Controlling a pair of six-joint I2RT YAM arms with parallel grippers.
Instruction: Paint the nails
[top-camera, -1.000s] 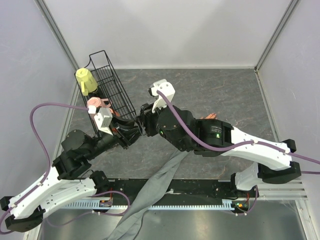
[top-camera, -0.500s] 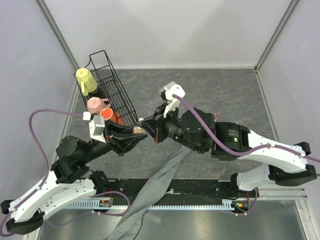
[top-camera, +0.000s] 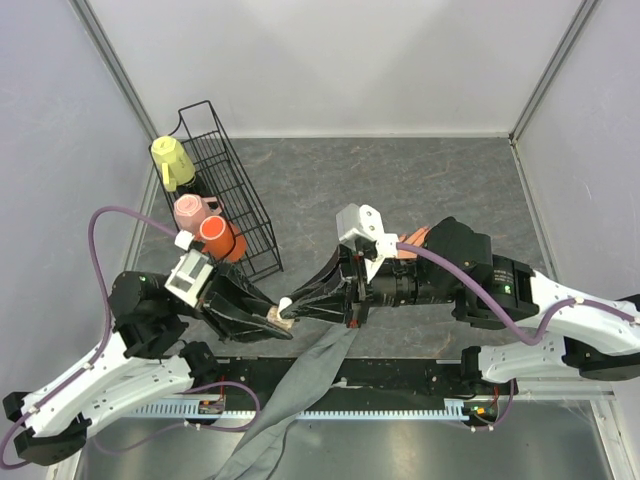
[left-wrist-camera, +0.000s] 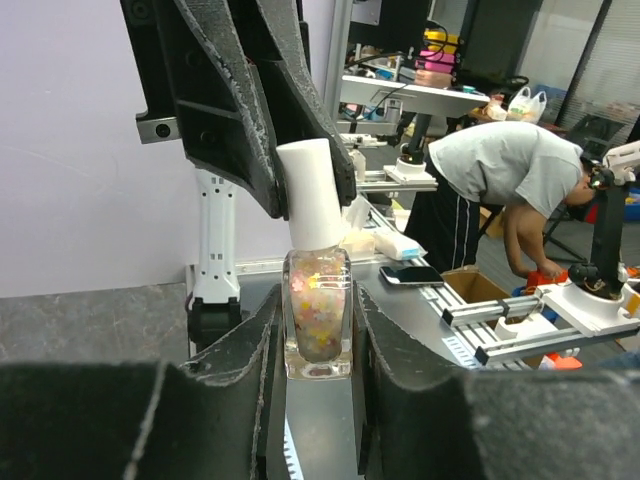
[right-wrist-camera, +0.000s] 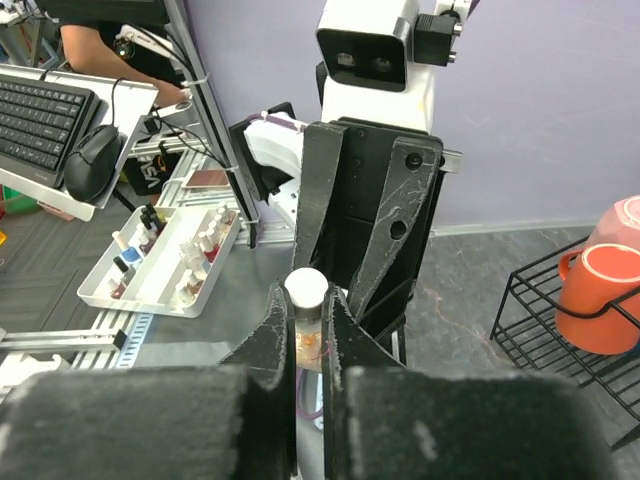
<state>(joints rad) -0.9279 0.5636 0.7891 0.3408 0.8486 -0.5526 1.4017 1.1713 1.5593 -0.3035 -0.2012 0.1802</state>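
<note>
**Cap Gripped, Bottle Ready for Opening**

The small clear glass polish bottle with coloured flakes (left-wrist-camera: 317, 325) was held by its body in the closed left gripper (top-camera: 272, 322). Within the last second, the right gripper (right-wrist-camera: 307, 322) was closed from half open onto the bottle's white cylindrical cap (right-wrist-camera: 306, 289). Over the same interval, both arms were drawn back from beside the black wire rack (top-camera: 232, 200) towards the table's near edge.

The peach mannequin hand (top-camera: 418, 237) was located right of the table's centre, largely hidden under the right arm. Its nails could not be made out. Its long grey sleeve (top-camera: 318, 375) was trailed over the near edge.

Unscrewing was judged the next step. No painting had begun.
</note>
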